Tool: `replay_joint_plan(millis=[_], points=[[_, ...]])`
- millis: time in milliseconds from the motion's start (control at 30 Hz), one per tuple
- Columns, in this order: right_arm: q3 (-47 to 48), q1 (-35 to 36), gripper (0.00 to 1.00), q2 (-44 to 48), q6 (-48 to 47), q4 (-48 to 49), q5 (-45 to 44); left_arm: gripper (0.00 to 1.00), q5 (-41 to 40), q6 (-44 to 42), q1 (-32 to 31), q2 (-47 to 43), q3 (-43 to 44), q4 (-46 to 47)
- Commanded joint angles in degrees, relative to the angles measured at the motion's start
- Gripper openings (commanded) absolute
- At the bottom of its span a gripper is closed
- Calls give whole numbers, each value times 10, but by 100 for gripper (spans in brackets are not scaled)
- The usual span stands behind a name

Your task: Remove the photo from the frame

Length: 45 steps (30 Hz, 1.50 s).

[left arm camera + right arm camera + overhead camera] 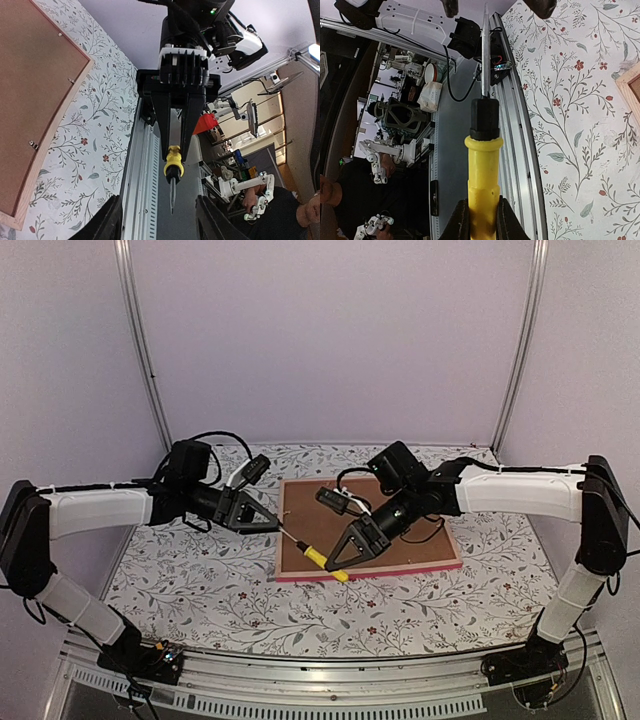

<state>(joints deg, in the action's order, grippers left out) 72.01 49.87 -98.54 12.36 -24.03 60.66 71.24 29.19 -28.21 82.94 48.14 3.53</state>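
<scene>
The frame [400, 568] lies face down on the table, its pink edge at the front and the brown backing board [302, 502] on top. The photo is hidden beneath the board. My right gripper [342, 558] is shut on the yellow handle of a screwdriver [314, 557] above the frame's front left corner. The handle shows between its fingers in the right wrist view [482, 190]. The shaft points at my left gripper [270, 523], which is open. The shaft tip [171, 207] reaches between the left fingers without touching them. The board [30, 100] also shows in the left wrist view.
Small metal tabs [34, 144] hold the backing board along its edge. The floral tablecloth [200, 580] covers the table. A metal rail [330, 675] runs along the near edge. A frame corner [631, 90] shows at the right of the right wrist view.
</scene>
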Motion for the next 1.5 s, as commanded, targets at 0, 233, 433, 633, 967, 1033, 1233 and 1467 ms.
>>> replay_joint_plan(millis=[0,233,433,633,967,1033,1233,1467], points=[[7,3,0,-4,-19,-19,17,46,17,-6,-12,-10,-3,7],[15,6,0,-15,-28,-32,5,32,18,-2,-18,-9,-1,5],[17,7,0,-18,-31,-34,-1,24,15,-10,-25,-3,-2,-9],[16,7,0,-19,-33,-37,-3,24,9,-29,-33,2,-2,-29],[17,7,0,-25,-37,-43,-7,19,7,-41,-40,6,-8,-34],[19,7,0,-27,-37,-44,-7,15,6,-43,-41,6,-9,-44],[24,7,0,-28,-39,-51,-9,8,4,-51,-43,5,-9,-63],[25,7,0,-30,-39,-54,-16,6,7,-53,-44,7,-9,-63]])
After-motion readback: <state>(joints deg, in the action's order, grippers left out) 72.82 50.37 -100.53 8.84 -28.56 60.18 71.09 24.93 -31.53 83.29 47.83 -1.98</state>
